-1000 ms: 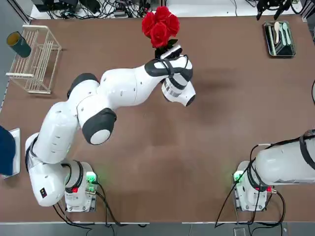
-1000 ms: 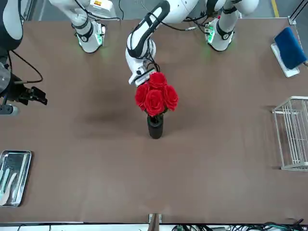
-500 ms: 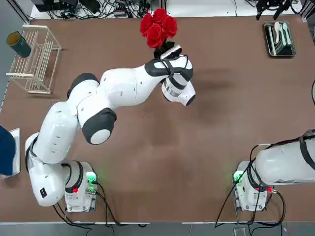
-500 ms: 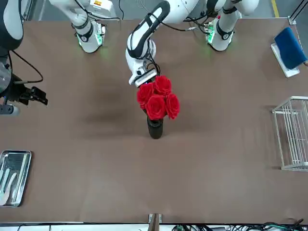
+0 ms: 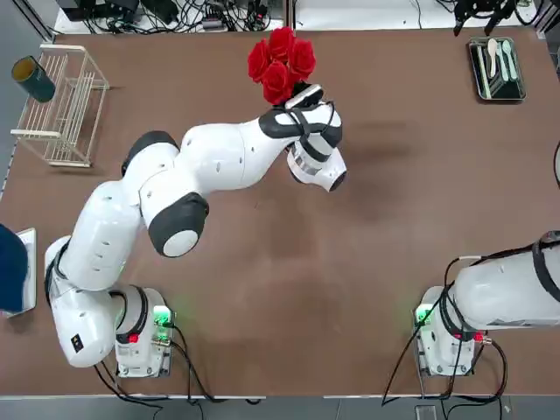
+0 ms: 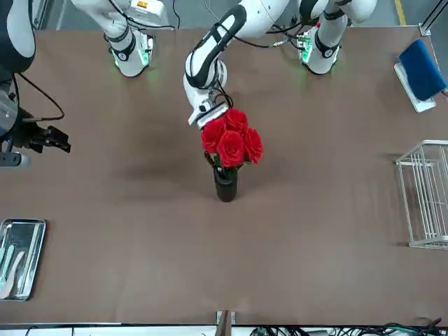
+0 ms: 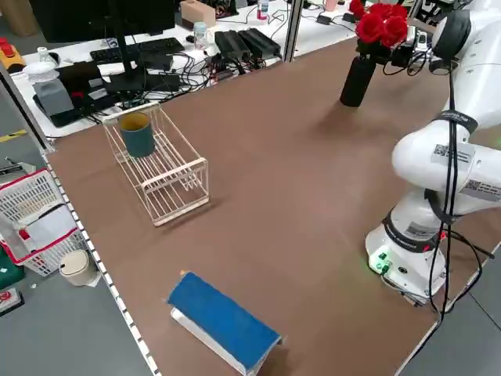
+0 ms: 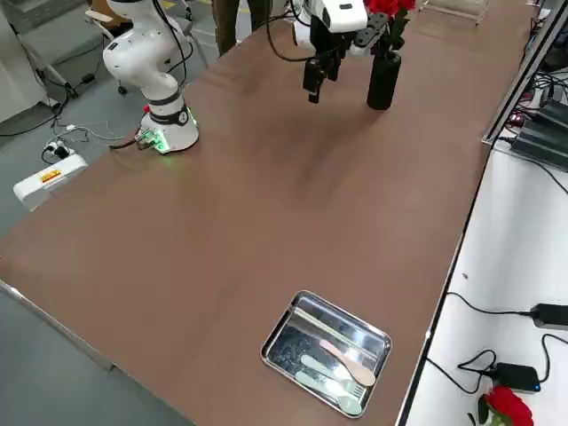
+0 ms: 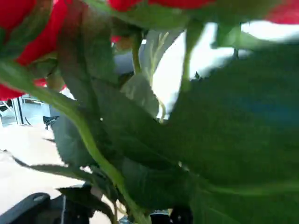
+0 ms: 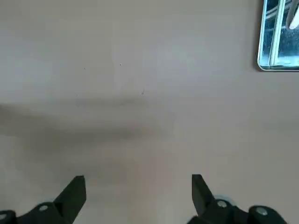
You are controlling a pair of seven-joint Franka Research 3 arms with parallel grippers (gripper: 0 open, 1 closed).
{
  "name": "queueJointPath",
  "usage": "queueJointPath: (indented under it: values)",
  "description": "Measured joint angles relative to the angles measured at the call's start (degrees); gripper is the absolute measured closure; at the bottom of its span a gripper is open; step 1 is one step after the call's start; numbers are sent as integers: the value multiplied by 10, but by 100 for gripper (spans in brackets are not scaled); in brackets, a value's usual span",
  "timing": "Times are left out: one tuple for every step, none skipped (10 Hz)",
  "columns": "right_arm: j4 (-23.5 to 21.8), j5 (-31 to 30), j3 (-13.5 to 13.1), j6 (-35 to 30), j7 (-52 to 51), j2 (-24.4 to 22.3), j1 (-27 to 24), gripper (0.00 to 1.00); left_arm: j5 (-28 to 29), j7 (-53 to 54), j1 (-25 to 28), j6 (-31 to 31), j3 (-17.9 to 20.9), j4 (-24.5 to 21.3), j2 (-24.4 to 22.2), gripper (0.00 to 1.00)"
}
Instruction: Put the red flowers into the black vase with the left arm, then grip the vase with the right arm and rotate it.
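Flowers stand upright in the black vase; my left tool sits just behind them, grip unreadable, my wide-open, empty right tool well apart.

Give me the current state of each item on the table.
Red rose bunch: stems in the vase, blooms upright above it.
Slim black cylindrical vase: upright, mid-table.
Dark teal cup: upright in the wire rack.
Right end effector: open, empty.
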Motion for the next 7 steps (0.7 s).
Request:
queueJointPath:
  values:
    - [0,0,0,0,2,0,2,0,0,0,0,0,0,0,0,29]
    - [0,0,0,0,3,0,3,0,0,0,0,0,0,0,0,14]
    - [0,0,0,0,3,0,3,0,0,0,0,0,0,0,0,2]
    - [0,0,0,0,3,0,3,0,0,0,0,0,0,0,0,1]
    - [0,0,0,1,3,0,3,0,0,0,0,0,0,1,0,0]
    - [0,0,0,3,3,0,3,0,0,0,-1,0,0,3,0,0]
    - [0,0,0,5,3,0,3,0,0,0,-1,0,0,5,0,0]
